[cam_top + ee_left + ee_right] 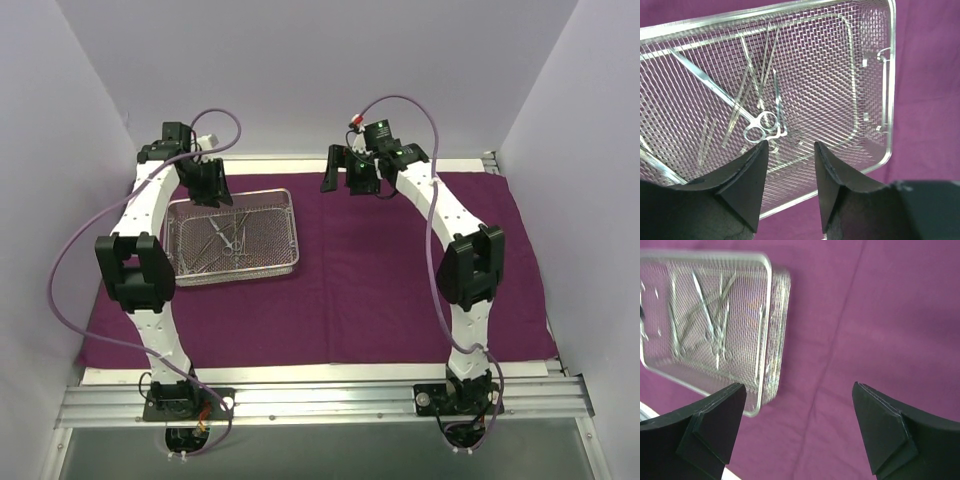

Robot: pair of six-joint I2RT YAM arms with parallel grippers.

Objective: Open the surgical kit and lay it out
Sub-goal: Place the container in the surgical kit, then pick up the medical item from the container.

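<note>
The magenta-purple cloth wrap (400,290) lies spread flat over the table. The silver wire-mesh tray (290,240) stands on its left part and holds several slim metal instruments (225,235). My left gripper (207,190) is open and empty, above the tray's far edge. In the left wrist view its fingertips (757,160) hang over the tray (887,100), just short of the ring handles of a pair of scissors (762,126). My right gripper (345,180) is wide open and empty above the cloth (880,325), right of the tray (767,315).
White walls close in the back and both sides. A metal rail (320,400) with both arm bases runs along the near edge. The cloth's right half (480,210) carries nothing but the right arm over it.
</note>
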